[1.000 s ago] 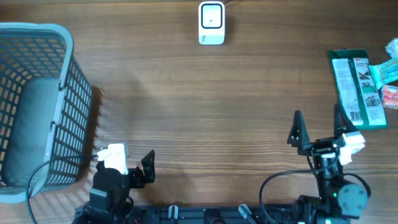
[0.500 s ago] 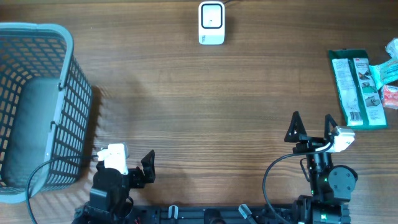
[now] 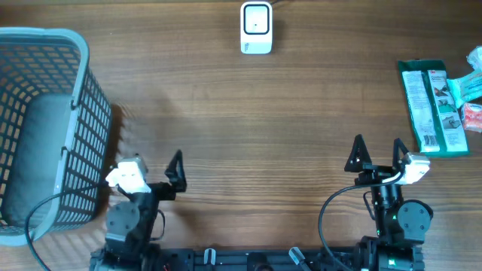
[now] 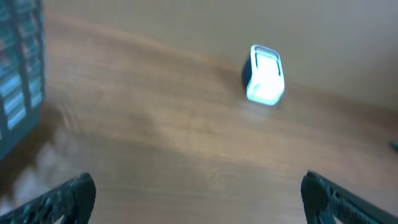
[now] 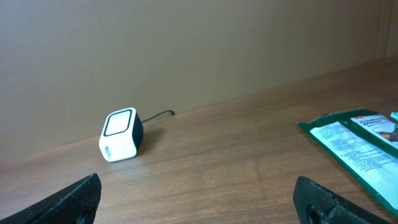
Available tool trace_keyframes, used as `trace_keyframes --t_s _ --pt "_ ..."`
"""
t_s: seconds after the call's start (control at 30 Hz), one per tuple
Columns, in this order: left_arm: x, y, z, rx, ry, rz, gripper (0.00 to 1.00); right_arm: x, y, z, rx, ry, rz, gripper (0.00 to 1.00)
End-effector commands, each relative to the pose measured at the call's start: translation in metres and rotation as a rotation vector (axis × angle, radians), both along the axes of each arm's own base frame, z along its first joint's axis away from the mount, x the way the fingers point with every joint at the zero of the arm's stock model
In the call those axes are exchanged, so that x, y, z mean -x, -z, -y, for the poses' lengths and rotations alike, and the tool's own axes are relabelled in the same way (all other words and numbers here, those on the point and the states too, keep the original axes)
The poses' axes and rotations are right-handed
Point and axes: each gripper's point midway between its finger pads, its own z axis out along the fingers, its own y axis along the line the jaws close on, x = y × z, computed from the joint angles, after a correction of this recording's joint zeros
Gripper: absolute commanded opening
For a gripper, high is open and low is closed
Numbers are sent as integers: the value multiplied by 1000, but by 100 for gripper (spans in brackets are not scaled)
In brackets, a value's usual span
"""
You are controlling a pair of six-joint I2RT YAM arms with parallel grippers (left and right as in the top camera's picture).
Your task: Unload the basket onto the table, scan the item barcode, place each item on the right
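The white barcode scanner [image 3: 256, 28] stands at the table's far edge, in the middle; it also shows in the left wrist view as scanner [image 4: 266, 74] and in the right wrist view as scanner [image 5: 121, 135]. A flat green packet [image 3: 433, 107] lies at the right edge, label up, seen as packet [image 5: 354, 149] from the right wrist. My right gripper [image 3: 378, 150] is open and empty near the front, left of and below the packet; from its wrist the gripper [image 5: 199, 196] holds nothing. My left gripper [image 3: 151, 169] is open and empty at the front left, gripper [image 4: 198, 193] over bare wood.
A grey-blue plastic basket [image 3: 45, 128] fills the left side, just left of my left arm; its wall [image 4: 18, 74] shows in the left wrist view. More small packets [image 3: 474, 83] lie at the far right edge beside the green one.
The right gripper swung a little left and straightened, then held still. The left arm has just lifted and turned, its finger now further up the table; its wrist view is blurred by motion.
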Motion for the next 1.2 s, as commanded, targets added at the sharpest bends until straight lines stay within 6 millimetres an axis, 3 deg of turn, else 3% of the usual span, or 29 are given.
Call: trace_keyframes --t_s 0.0,0.2,0.47,1.17 --pt "-15 -2 -28 -77 -118 104 100 0 -1 2 -7 13 5 100" --pt "-15 -3 -42 -301 -130 121 100 0 -1 2 -6 13 5 100" --pt "-21 -8 -41 -292 -140 199 100 0 -1 2 -7 13 5 100" --pt "-21 -8 -43 -184 -158 198 100 0 -1 2 -7 13 5 100"
